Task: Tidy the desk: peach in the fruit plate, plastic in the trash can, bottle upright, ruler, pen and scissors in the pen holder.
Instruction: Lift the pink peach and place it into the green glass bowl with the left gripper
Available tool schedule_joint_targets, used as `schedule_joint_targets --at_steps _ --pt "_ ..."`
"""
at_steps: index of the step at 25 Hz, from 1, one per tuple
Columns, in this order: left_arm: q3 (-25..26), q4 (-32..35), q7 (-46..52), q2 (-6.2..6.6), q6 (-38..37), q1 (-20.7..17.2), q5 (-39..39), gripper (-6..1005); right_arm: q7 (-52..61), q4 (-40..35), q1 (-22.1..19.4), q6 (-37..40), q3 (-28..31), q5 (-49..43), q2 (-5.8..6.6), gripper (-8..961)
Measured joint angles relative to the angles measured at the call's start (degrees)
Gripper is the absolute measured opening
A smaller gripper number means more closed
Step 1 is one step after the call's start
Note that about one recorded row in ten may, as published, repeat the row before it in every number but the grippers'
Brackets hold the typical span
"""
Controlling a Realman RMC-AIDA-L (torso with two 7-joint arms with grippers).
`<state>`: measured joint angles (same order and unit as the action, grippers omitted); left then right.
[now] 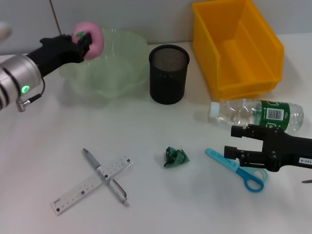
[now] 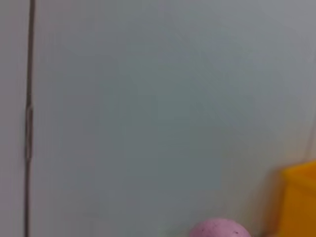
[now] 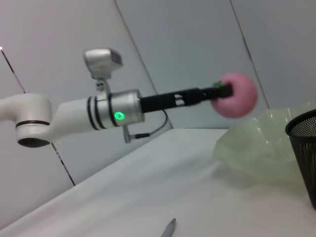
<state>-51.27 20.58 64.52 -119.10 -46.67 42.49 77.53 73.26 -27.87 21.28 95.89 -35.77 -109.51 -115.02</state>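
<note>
Nearest me on the white table (image 1: 146, 209): clear plastic ruler (image 1: 91, 185) lying crossed over a silver pen (image 1: 105, 177), touching. Past them, mid-table, a crumpled green plastic wad (image 1: 176, 157), on its own.

My right gripper (image 1: 233, 141) sits low at the right edge, black, fingers parted nearly all the way, holding nothing. Its lower finger lies over the blue-handled scissors (image 1: 239, 170), which lie flat; can't tell if it touches them. Just behind it the clear bottle (image 1: 256, 114) lies on its side, green label, white cap pointing left.

Further back: black mesh pen holder (image 1: 168, 74), cylindrical, upright, nothing visible inside. Right of it, a yellow plastic bin (image 1: 237, 46), rectangular, nothing showing in it.

Back left: the plate (image 1: 109, 73) is pale green, translucent, wavy-rimmed, bowl-shaped. Nothing in it from the head view.

My left gripper (image 1: 80, 43) is clamped on the peach (image 1: 91, 39), pink, round, with a green bit at the stem. Peach is held in the air above the plate's left rear rim, not in it. Right wrist view confirms it's clear of the rim. Left wrist view shows only wall, the peach's top and a bin corner.
</note>
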Motion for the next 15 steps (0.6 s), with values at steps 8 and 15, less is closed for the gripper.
schedule_joint_targets --at_steps 8,15 --pt "-4.5 -1.6 -1.2 -0.1 6.8 2.5 -0.1 236 0.0 0.1 0.4 0.0 0.0 0.0 -0.12 792" --pt "-5.0 -2.0 -1.2 -0.09 7.1 3.1 -0.2 197 0.0 0.2 0.5 0.0 0.0 0.0 -0.12 792"
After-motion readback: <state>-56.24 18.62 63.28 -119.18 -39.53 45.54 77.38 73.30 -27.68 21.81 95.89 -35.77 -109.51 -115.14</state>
